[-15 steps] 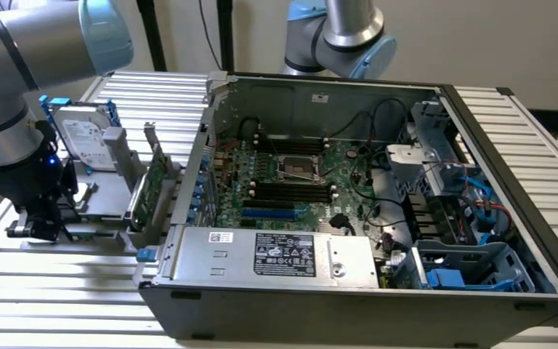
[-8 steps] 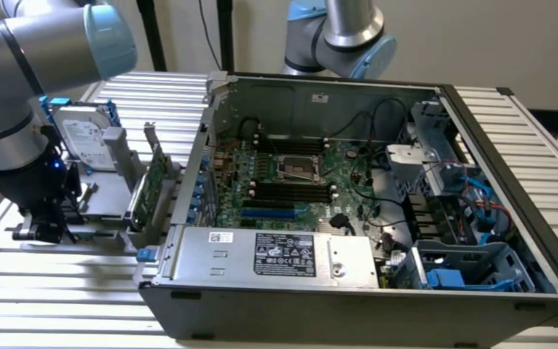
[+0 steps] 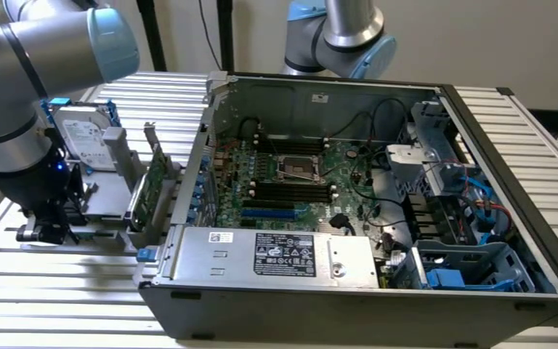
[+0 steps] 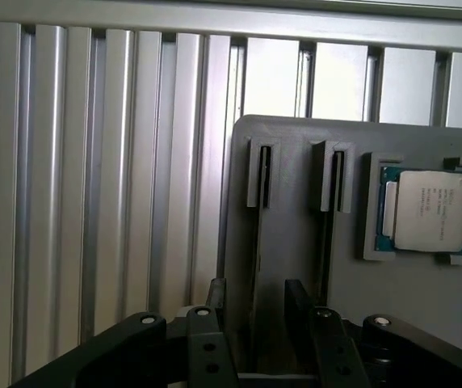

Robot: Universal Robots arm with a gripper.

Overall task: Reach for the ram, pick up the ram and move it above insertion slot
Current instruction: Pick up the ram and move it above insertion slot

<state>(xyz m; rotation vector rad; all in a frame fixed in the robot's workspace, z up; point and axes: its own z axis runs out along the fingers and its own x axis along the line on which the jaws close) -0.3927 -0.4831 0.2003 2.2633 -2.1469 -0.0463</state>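
- Robot arm (image 3: 12,94): at the exterior view's left, reaching down onto the slatted aluminium table (image 3: 66,291) beside the computer case
- Gripper (image 3: 49,227): low over a grey holder block (image 4: 296,234) on the table; in the wrist view its two black fingers (image 4: 215,299) stand apart, open, with nothing clamped
- Ram (image 4: 257,242): on edge in a groove of the holder block, seen as a thin greyish line; it lies in the gap between the fingers, one to each side, neither visibly pressing it
- Second groove (image 4: 332,210): parallel to the first and just beside it; whether it holds a stick cannot be told
- Processor chip (image 4: 429,210): silver lid, seated in a square recess of the same block
- Hard drive (image 3: 81,142): silver with blue rails, upright behind the gripper
- Expansion card (image 3: 150,189): green, upright, between the holder block and the case
- Computer case (image 3: 259,305): open, motherboard exposed
- Insertion slot (image 3: 289,193): one of several parallel long black sockets just beside the square CPU socket (image 3: 298,167), well apart from the ram
- Second arm (image 3: 352,36): behind the case
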